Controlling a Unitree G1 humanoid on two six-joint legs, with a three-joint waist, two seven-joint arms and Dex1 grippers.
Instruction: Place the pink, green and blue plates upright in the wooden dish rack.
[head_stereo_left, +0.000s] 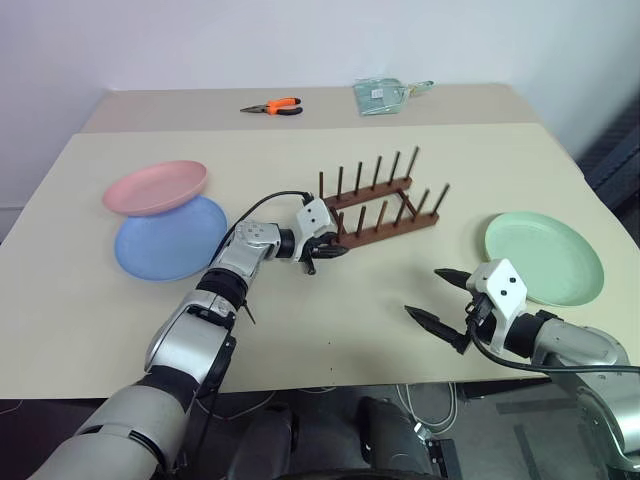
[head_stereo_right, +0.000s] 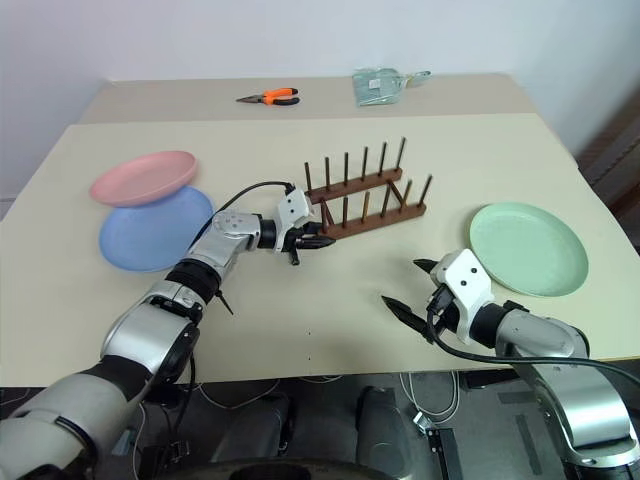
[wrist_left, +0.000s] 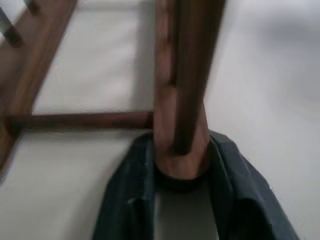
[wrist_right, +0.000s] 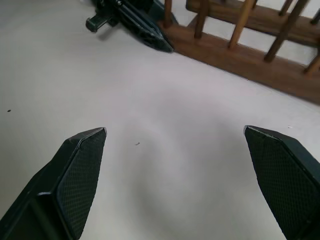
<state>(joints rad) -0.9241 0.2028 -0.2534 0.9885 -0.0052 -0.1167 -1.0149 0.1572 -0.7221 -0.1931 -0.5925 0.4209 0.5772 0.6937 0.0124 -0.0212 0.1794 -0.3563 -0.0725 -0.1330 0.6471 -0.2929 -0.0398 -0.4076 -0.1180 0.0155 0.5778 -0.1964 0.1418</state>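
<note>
The beige table (head_stereo_left: 330, 330) is carrying everything. At about ten o'clock the blue plate (head_stereo_left: 165, 245) is lying flat with the pink plate (head_stereo_left: 155, 187) tilted across its far rim; the green plate (head_stereo_left: 545, 257) is lying flat out at three o'clock. All three look like light, stiff, smooth-glazed plastic — likely slippery, so I'd be pinching a raised rim edge rather than the face.

The wooden dish rack (head_stereo_left: 385, 205) is sitting near the centre, toward twelve o'clock, empty of plates. It looks light enough to skid when nudged — rigid rails, thin pegs that could snap.

The left gripper (head_stereo_left: 325, 247) is clamping the near end of the rack's front rail, fingers (wrist_left: 235, 200) pressing either side of the wood. The right gripper (head_stereo_left: 440, 293) is hovering at five o'clock, jaws spread wide, holding nothing.

Orange pliers (head_stereo_left: 273, 106) and a clear bag (head_stereo_left: 383, 96) are lying at the far edge.
</note>
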